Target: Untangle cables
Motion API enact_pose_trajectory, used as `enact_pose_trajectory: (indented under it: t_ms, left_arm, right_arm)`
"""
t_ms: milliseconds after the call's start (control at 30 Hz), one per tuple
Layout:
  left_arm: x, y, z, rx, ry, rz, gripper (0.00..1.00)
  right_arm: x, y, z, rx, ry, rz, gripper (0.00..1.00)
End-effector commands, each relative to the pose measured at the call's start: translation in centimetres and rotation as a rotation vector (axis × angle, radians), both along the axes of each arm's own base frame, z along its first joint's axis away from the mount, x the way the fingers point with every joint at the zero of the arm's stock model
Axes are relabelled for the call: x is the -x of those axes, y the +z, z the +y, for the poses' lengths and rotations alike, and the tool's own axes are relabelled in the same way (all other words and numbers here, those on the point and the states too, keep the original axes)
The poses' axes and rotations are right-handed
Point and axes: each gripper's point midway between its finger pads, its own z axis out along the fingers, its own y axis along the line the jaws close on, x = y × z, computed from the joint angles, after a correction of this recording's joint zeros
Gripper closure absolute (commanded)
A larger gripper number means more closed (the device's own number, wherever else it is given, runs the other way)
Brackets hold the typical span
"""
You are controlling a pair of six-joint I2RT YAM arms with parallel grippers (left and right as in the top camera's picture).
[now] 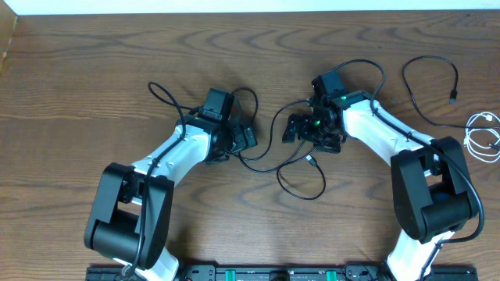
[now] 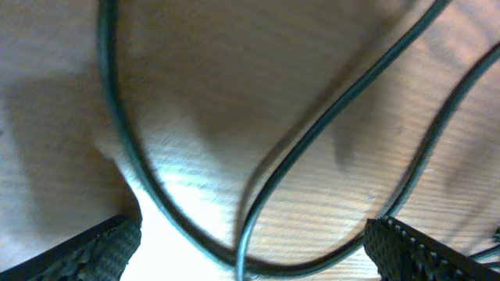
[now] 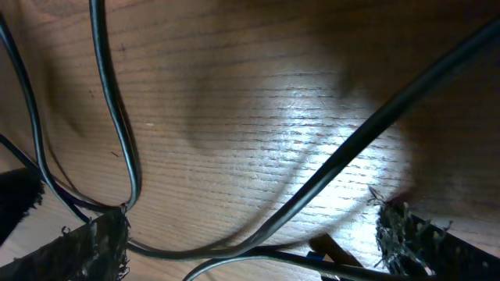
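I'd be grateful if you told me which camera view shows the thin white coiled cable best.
The overhead view: it alone shows the thin white coiled cable, lying near the right edge of the wooden table. Both wrist views miss it entirely; they show only thin black cables lying on the wood.

My work surface is a table point(image 1: 78, 78) with a dark brown wood-grain top. A white strip point(image 1: 234, 6) borders its far edge. Beneath my wrist cameras, light forms a bright patch point(image 3: 312, 117) on the grain.
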Motion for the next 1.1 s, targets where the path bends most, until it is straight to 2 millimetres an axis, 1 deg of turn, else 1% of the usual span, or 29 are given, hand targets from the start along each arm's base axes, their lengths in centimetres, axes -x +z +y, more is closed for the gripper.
enact_pose_trajectory:
  t_ms: [0, 133, 233, 367, 467, 600, 667, 733, 800, 833, 900, 967, 1000, 1067]
  left_arm:
    - [1.5, -2.6, -1.0, 0.062, -0.02, 0.089, 0.02]
    - [1.1, -2.3, -2.4, 0.08, -0.067, 0.041, 0.02]
    - [1.5, -2.2, -3.8, 0.076, -0.146, 0.016, 0.02]
    - [3.5, -2.4, -5.8, 0.057, -0.271, 0.02, 0.02]
    - [5.4, -2.7, -6.6, 0.031, -0.385, 0.038, 0.02]
    - [7.6, -3.0, -6.9, 0.005, -0.501, 0.076, 0.02]
    - [8.7, -2.8, -7.2, 0.033, -0.571, 0.094, 0.02]
    - [9.2, -2.4, -7.1, 0.042, -0.602, 0.104, 0.02]
    - [8.3, -1.2, -6.5, 0.027, -0.583, 0.079, 0.02]
    - [7.5, -0.2, -6.3, 0.027, -0.569, 0.052, 0.02]
    - [5.5, 2.4, -6.3, 0.047, -0.541, -0.032, 0.02]
    - [3.5, 5.0, -5.6, 0.032, -0.505, -0.126, 0.02]
    - [2.1, 6.5, -4.7, -0.007, -0.462, -0.184, 0.02]
    - [0.0, 8.4, -2.8, -0.091, -0.376, -0.273, 0.02]
  right_arm:
    - [0.3, 0.2, 0.1, 0.017, -0.005, -0.002, 0.01]
    - [0.4, 0.1, 0.0, 0.021, -0.006, 0.0, 0.01]
    - [0.4, 0.1, 0.0, 0.022, -0.006, 0.0, 0.01]
    - [0.5, -0.1, -0.6, 0.058, -0.013, 0.002, 0.01]
    - [0.6, -0.2, -1.0, 0.071, -0.049, 0.021, 0.01]
    - [0.4, -0.3, -1.3, 0.084, -0.098, 0.03, 0.01]
    - [0.2, -0.4, -1.8, 0.107, -0.128, 0.028, 0.01]
    - [0.1, -0.5, -2.1, 0.121, -0.141, 0.024, 0.01]
    - [0.1, -0.5, -2.1, 0.124, -0.141, 0.024, 0.01]
    - [0.1, -0.5, -2.1, 0.125, -0.141, 0.026, 0.01]
    - [0.1, -0.5, -2.2, 0.131, -0.142, 0.024, 0.01]
    - [0.1, -0.5, -2.2, 0.132, -0.142, 0.024, 0.01]
    - [0.1, -0.5, -2.2, 0.132, -0.142, 0.024, 0.01]
    - [0.1, -0.5, -2.2, 0.132, -0.142, 0.024, 0.01]
